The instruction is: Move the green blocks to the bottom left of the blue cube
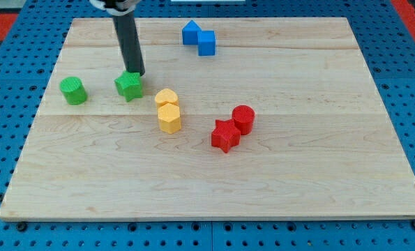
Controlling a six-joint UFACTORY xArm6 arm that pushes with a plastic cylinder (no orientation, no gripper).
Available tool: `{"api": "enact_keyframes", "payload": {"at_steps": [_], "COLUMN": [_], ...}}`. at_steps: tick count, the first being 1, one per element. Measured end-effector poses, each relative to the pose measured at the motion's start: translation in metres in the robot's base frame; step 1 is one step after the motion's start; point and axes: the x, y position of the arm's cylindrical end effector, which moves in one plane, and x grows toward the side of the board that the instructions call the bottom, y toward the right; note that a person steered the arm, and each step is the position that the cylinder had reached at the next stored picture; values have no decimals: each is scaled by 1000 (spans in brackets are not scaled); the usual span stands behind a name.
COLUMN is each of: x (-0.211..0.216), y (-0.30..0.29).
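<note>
Green star block [129,86] touches my tip [137,74] at its top-right edge.

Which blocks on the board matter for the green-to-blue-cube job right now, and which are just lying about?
Part of the job:
- green star block, with my tip at its top-right edge
- green cylinder, near the view's left
- blue cube, the reference

Just lying about:
- blue pentagon-like block, touching the cube
- two yellow blocks
- red star and red cylinder
</note>
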Motion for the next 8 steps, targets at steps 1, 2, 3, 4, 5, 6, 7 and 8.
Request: {"api": "enact_keyframes", "payload": {"at_steps": [1, 2, 3, 4, 5, 6, 7, 8], "x": [20, 58, 44, 56, 126, 110, 52, 12], "y": [32, 23, -48, -29, -42, -94, -108, -62]}}
